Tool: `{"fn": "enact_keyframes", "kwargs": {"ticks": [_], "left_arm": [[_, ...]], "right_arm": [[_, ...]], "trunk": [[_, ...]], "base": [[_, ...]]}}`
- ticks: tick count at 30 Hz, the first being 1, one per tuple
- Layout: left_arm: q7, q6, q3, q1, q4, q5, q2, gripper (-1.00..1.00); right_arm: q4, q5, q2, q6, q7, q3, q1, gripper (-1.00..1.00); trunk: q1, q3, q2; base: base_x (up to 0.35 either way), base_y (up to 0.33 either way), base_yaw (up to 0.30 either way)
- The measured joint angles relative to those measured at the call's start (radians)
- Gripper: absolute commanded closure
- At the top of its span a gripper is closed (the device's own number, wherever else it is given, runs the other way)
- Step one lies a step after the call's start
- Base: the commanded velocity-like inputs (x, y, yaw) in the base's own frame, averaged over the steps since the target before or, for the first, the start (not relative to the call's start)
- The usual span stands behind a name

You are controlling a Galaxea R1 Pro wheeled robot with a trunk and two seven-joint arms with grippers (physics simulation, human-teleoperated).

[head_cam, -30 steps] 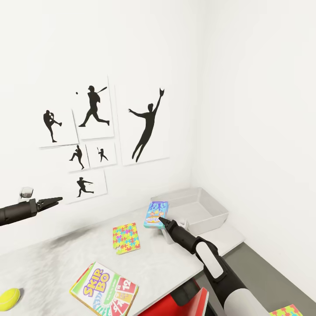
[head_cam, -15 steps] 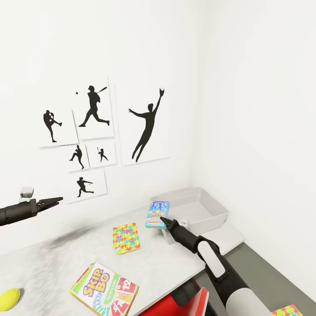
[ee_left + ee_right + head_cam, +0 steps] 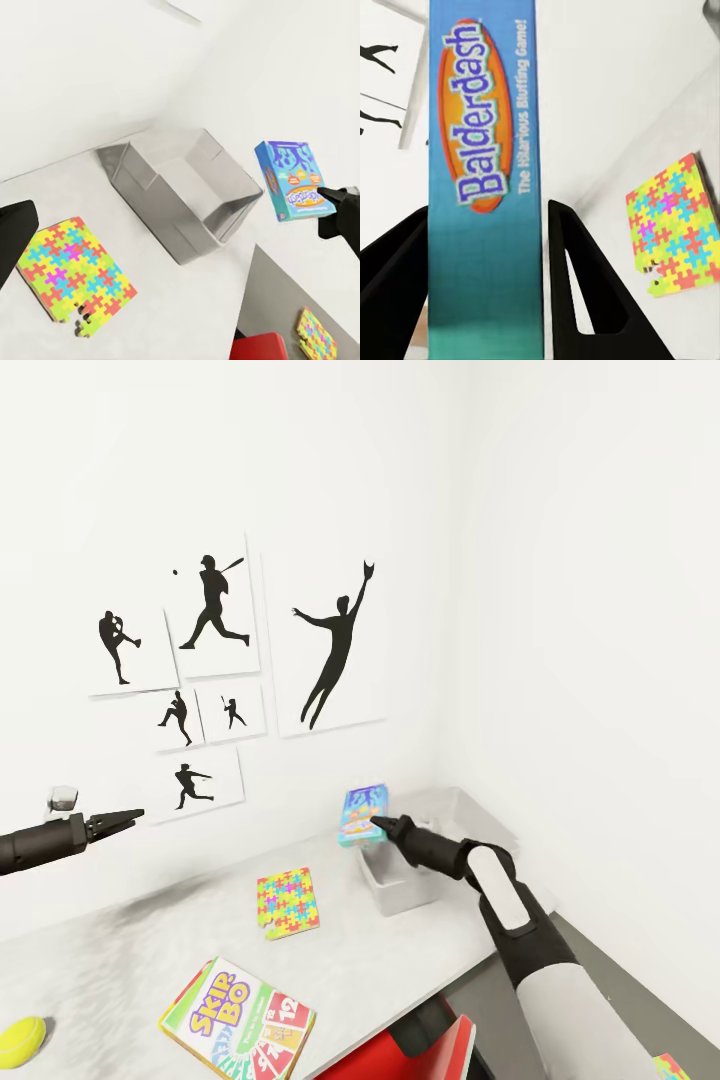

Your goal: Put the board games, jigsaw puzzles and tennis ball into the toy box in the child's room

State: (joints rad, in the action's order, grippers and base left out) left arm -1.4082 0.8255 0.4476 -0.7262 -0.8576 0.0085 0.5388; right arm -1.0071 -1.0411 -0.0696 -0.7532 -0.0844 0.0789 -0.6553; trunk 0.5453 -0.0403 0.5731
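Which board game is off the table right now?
The blue Balderdash box, held up in the right hand by the toy box. The SKIP-BO box lies flat on the table.

Scene is seen from the head view high up, angled forward and down at the table (image 3: 330, 960) and room corner, both arms in frame, moderate range. From the left wrist view the toy box (image 3: 184, 191) is looked down on across the desk, from farther back. In the right wrist view the blue board game (image 3: 484, 172) is framed very close between the right gripper (image 3: 484, 285) fingers. The jigsaw puzzle (image 3: 287, 901) is shared by all three views; blue box likewise.
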Motion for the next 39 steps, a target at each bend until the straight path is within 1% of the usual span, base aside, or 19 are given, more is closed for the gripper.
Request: {"fn": "enact_keyframes", "kwargs": {"ticks": [1,3,4,5,7,10,12,14,15,17,19,21,24,25,26,28,34,39], "left_arm": [[0.0,0.0,0.0,0.0,0.0,0.0,0.0,-1.0],[0.0,0.0,0.0,0.0,0.0,0.0,0.0,-1.0],[0.0,0.0,0.0,0.0,0.0,0.0,0.0,-1.0],[0.0,0.0,0.0,0.0,0.0,0.0,0.0,-1.0],[0.0,0.0,0.0,0.0,0.0,0.0,0.0,-1.0],[0.0,0.0,0.0,0.0,0.0,0.0,0.0,-1.0],[-0.001,0.0,0.0,0.0,0.0,0.0,0.0,-1.0],[-0.001,0.0,0.0,0.0,0.0,0.0,0.0,-1.0],[-0.001,0.0,0.0,0.0,0.0,0.0,0.0,-1.0],[-0.002,0.001,0.0,0.0,0.0,0.0,0.0,-1.0],[-0.003,0.003,-0.001,0.0,0.0,0.001,0.0,-1.0],[-0.004,0.004,-0.001,0.0,0.0,0.001,0.0,-1.0],[-0.029,0.007,-0.002,0.0,0.0,0.001,0.001,-1.0],[-0.057,0.008,-0.004,0.0,-0.001,0.001,0.001,-1.0],[-0.116,0.008,-0.009,0.001,-0.001,0.0,0.001,-1.0],[-0.158,0.009,-0.021,0.001,-0.001,-0.002,0.004,-1.0],[-0.158,0.016,-0.056,0.001,-0.001,-0.001,0.009,-1.0],[-0.158,0.045,-0.084,0.001,-0.001,0.0,0.01,-1.0]], "right_arm": [[-0.004,0.004,0.001,-0.021,0.023,-0.007,-0.014,1.0],[-0.005,0.007,0.005,-0.037,0.046,-0.013,-0.027,1.0],[-0.005,0.011,0.013,-0.048,0.069,-0.018,-0.042,1.0],[-0.005,0.009,0.017,-0.053,0.079,-0.02,-0.048,1.0],[-0.004,0.01,0.034,-0.063,0.105,-0.025,-0.072,1.0],[0.005,0.008,0.048,-0.072,0.119,-0.027,-0.107,1.0],[0.062,0.019,0.06,-0.092,0.136,-0.028,-0.158,1.0],[0.108,0.019,0.068,-0.103,0.145,-0.028,-0.187,1.0],[0.152,0.025,0.076,-0.111,0.153,-0.03,-0.212,1.0],[0.19,0.018,0.082,-0.117,0.158,-0.031,-0.232,1.0],[0.224,0.022,0.087,-0.122,0.162,-0.032,-0.25,1.0],[0.237,0.019,0.088,-0.124,0.164,-0.032,-0.258,1.0],[0.25,0.021,0.09,-0.125,0.167,-0.032,-0.266,1.0],[0.254,0.022,0.091,-0.126,0.168,-0.031,-0.269,1.0],[0.257,0.022,0.093,-0.127,0.168,-0.031,-0.272,1.0],[0.258,0.021,0.095,-0.128,0.168,-0.031,-0.273,1.0],[0.262,0.021,0.094,-0.128,0.168,-0.031,-0.275,1.0],[0.263,0.022,0.095,-0.13,0.168,-0.03,-0.275,1.0]], "trunk": [[0.0,0.0,0.0],[0.0,0.0,0.0],[0.0,0.0,0.0],[0.0,0.0,0.0],[0.0,0.0,0.0],[0.0,0.0,0.0],[0.0,0.0,0.0],[0.0,0.0,0.0],[0.0,0.0,0.0],[0.0,0.0,0.0],[0.0,0.0,0.0],[0.0,0.0,0.0],[0.0,0.0,0.0],[0.0,0.0,0.0],[0.0,0.0,0.0],[0.0,0.0,0.0],[0.0,0.0,0.0],[0.0,0.0,0.0]], "base": [[0.0,0.0,0.0],[0.0,0.0,0.0],[0.0,0.0,0.0],[0.0,0.0,0.0],[0.0,0.0,0.0],[0.0,0.0,0.0],[0.0,0.0,0.0],[0.0,0.0,0.0],[0.0,0.0,0.0],[0.0,0.0,0.0],[0.0,0.0,0.0],[0.0,0.0,0.0],[0.0,0.0,0.0],[0.0,0.0,0.0],[0.0,0.0,0.0],[0.0,0.0,0.0],[0.0,0.0,0.0],[0.0,0.0,0.0]]}}
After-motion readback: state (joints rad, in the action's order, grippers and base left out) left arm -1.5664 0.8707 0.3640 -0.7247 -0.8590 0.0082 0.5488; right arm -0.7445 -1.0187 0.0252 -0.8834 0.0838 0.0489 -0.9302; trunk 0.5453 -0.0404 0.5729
